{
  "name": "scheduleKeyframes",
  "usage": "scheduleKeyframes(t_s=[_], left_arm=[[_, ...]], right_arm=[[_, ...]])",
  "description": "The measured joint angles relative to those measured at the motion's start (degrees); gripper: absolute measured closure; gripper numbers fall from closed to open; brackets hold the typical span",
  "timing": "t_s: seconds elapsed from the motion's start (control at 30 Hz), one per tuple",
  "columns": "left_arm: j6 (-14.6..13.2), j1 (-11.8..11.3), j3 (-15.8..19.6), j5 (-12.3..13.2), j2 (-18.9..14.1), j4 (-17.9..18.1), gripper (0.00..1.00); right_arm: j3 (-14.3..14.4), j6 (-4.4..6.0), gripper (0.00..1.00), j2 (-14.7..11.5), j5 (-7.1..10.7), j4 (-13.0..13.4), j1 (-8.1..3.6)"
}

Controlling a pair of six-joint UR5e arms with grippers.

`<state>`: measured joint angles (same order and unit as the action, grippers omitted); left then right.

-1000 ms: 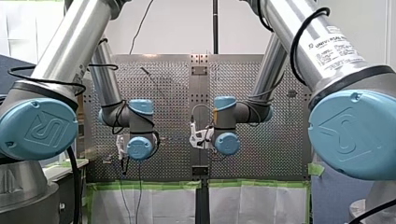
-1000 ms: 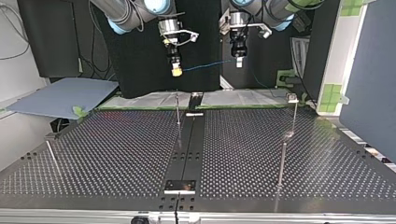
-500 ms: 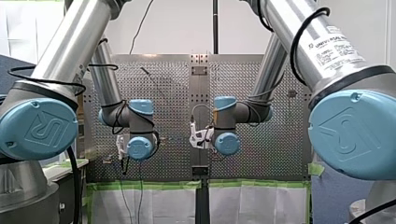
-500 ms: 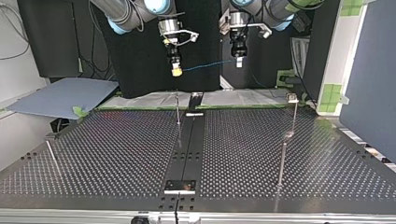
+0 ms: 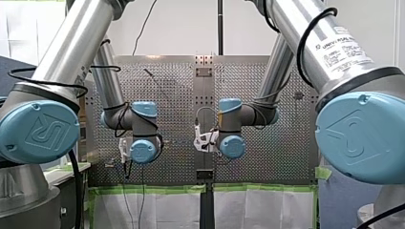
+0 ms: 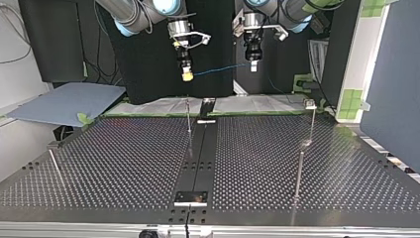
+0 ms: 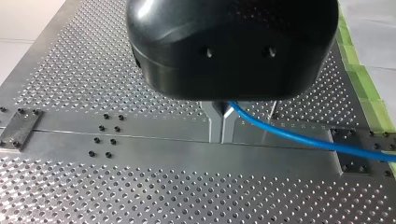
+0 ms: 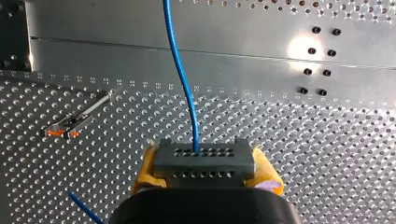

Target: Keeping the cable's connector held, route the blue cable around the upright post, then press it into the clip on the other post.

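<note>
The blue cable (image 6: 220, 68) hangs in the air between both grippers, high above the perforated table (image 6: 124, 158). My right gripper (image 6: 186, 75), at the top view's left, is shut with yellow pads (image 8: 147, 170) on the grey connector (image 8: 204, 163); the cable (image 8: 183, 79) runs out ahead of it. My left gripper (image 6: 253, 65) has its metal fingers (image 7: 215, 126) shut on the cable (image 7: 299, 137) further along. A thin upright post (image 6: 188, 116) stands by the centre strip. Another post with a head (image 6: 311, 106) stands at the top view's right.
A post with an orange-marked head (image 8: 74, 122) shows below, beside my right gripper. More thin posts stand at the top view's right (image 6: 299, 168) and left (image 6: 55, 166). A metal strip (image 6: 200, 148) runs down the table's middle. A blue sheet (image 6: 69, 101) lies beyond the table.
</note>
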<state>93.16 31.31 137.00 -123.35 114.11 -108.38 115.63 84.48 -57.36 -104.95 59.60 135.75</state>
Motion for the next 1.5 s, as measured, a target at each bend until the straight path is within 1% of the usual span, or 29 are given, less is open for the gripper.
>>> scheduleKeyframes(t_s=[0.93,1.0,1.1,1.2,1.33,1.4,1.5], left_arm=[[0.26,0.09,-0.08,0.17,-0.08,0.09,1.0],[0.08,-0.13,-0.02,0.01,0.16,-0.15,1.0],[-0.21,-0.57,0.05,-0.24,1.21,-1.23,1.0],[-0.31,-0.73,0.07,-0.32,2.65,-2.68,1.0],[-0.34,-0.77,0.09,-0.34,3.56,-3.69,1.0],[-0.35,-0.78,0.09,-0.35,3.7,-3.85,1.0],[-0.35,-0.79,0.09,-0.35,3.76,-3.93,1.0]], right_arm=[[0.0,0.0,1.0,-0.09,0.0,-0.01,0.0],[-0.13,-0.15,1.0,0.03,-0.07,-0.14,0.13],[-0.39,-0.84,1.0,1.11,-0.2,-1.23,0.92],[-0.49,-1.18,1.0,2.77,-0.24,-2.87,1.33],[-0.51,-1.29,1.0,4.58,-0.25,-5.3,1.47],[-0.52,-1.3,1.0,4.94,-0.26,-6.32,1.48],[-0.53,-1.31,1.0,5.12,-0.26,-6.97,1.48]])
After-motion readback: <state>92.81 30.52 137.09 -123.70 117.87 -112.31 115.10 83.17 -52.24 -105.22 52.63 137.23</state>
